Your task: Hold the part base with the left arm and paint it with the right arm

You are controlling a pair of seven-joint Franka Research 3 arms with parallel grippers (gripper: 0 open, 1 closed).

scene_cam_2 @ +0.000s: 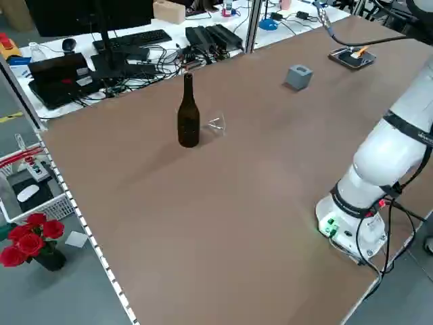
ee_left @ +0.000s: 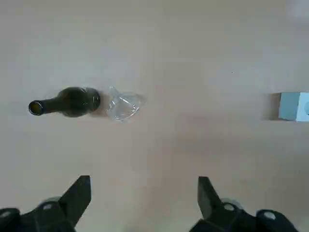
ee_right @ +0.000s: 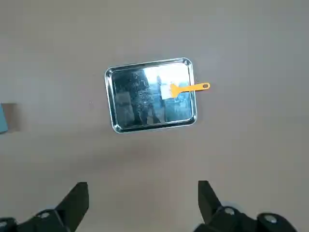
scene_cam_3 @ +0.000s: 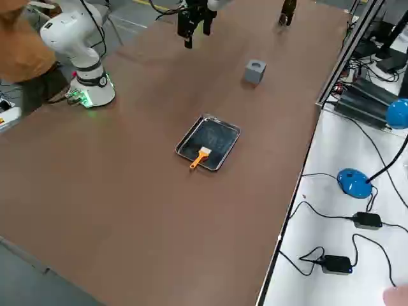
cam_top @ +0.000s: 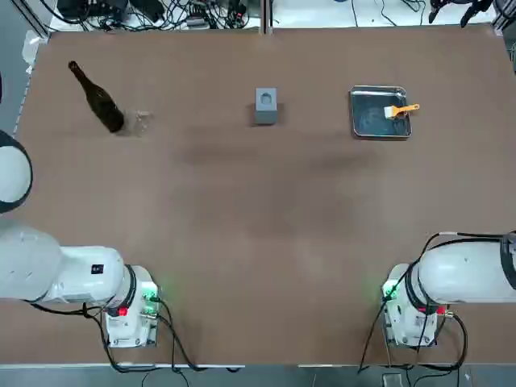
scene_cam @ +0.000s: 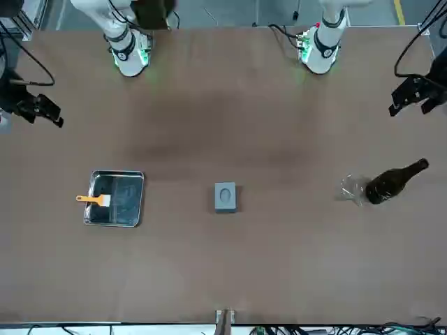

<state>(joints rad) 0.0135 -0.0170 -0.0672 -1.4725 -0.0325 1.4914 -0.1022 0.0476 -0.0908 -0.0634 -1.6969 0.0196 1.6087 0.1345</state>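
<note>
Grey cube part base (cam_top: 265, 105), round hole on top; left end effector (ee_left: 144, 203), right end effector (ee_right: 143, 205) wide open, empty.

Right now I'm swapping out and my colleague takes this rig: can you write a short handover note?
Left gripper: open, empty, raised over the table near the bottle.
Right gripper: open, empty, raised over the metal tray.
Part base: stands alone mid-table at the far side, untouched.
Brush: orange handle, lying across the tray's edge, bristles inside.
Done: nothing yet.
Left: left arm holds the part base, right arm picks up the brush and paints it.
</note>
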